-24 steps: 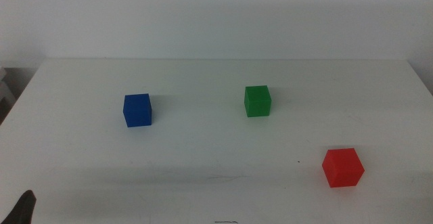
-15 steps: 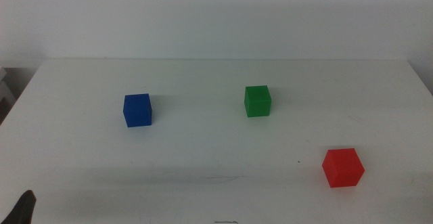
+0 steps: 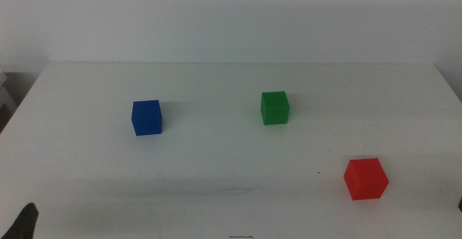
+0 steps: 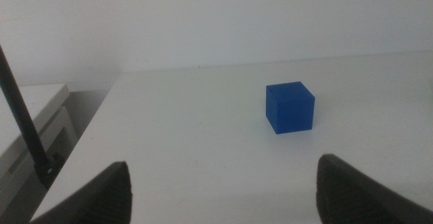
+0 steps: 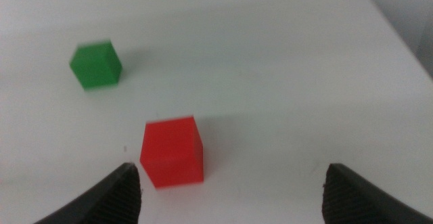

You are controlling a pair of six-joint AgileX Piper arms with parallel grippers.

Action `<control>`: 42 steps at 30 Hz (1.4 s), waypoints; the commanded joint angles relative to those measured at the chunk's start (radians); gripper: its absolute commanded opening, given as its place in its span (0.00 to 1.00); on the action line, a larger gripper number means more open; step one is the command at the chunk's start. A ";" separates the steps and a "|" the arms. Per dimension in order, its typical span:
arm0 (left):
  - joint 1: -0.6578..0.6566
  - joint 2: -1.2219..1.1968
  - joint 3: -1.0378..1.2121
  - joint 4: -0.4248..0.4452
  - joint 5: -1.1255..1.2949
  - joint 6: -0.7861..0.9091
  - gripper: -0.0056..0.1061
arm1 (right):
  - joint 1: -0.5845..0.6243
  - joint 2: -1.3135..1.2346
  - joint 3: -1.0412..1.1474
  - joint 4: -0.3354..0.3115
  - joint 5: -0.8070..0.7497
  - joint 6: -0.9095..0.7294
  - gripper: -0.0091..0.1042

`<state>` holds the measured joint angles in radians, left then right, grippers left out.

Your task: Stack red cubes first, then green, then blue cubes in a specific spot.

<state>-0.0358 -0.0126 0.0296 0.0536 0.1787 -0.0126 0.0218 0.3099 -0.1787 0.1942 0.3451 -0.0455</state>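
- Table (image 3: 216, 196): plain white top, as I see it from the middle camera. It carries three loose cubes, each standing flat on its own and well apart from the other two. Nothing is stacked on anything.
- Red cube (image 3: 365, 178): it sits toward the near right of the table in my middle view. Upright, all faces bare, nothing touching it. It also shows in the right wrist camera (image 5: 172, 151), ahead of that arm's jaws and nearer the jaw on the green cube's side.
- Green cube (image 3: 274, 107): it stands further back than the red one, a little right of the table's centre. In the right wrist camera (image 5: 96, 64) it is slightly blurred, beyond the red cube.
- Blue cube (image 3: 146, 117): left of centre, about as far back as the green one, with open tabletop between them. The left wrist camera (image 4: 290, 107) shows it ahead of that arm's jaws, nearer one jaw than the other.
- Left gripper (image 4: 223, 187): I have it over the near left of the table; its jaws are spread wide and carry nothing. In the middle view only a dark tip (image 3: 26, 221) shows at the bottom left corner.
- Right gripper (image 5: 233, 190): it hangs over the near right of the table with the red cube just ahead. Its jaws are spread wide, with nothing between them.
- Dark rod (image 4: 24, 122): a thin slanted bar off the table's edge, seen only in the left wrist camera. I cannot tell what it belongs to.
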 commanded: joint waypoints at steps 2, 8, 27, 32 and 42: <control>-0.002 -0.021 -0.003 -0.008 -0.081 -0.011 0.89 | -0.006 0.136 -0.139 0.006 0.033 -0.085 0.85; -0.002 -0.021 -0.003 -0.008 -0.081 -0.011 0.89 | -0.006 0.388 -0.402 0.085 0.343 -0.203 0.85; -0.002 -0.021 -0.003 -0.008 -0.081 -0.011 0.89 | -0.006 0.714 -0.614 0.203 0.374 -0.207 0.85; -0.002 -0.021 -0.003 -0.008 -0.081 -0.011 0.89 | -0.005 0.822 -0.718 0.202 0.455 -0.205 0.85; -0.002 -0.021 -0.003 -0.008 -0.081 -0.011 0.89 | 0.131 1.082 -0.840 0.066 0.511 -0.087 0.85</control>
<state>-0.0358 -0.0126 0.0296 0.0536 0.1787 -0.0126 0.1300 1.3864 -0.9730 0.3018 0.8745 -0.1531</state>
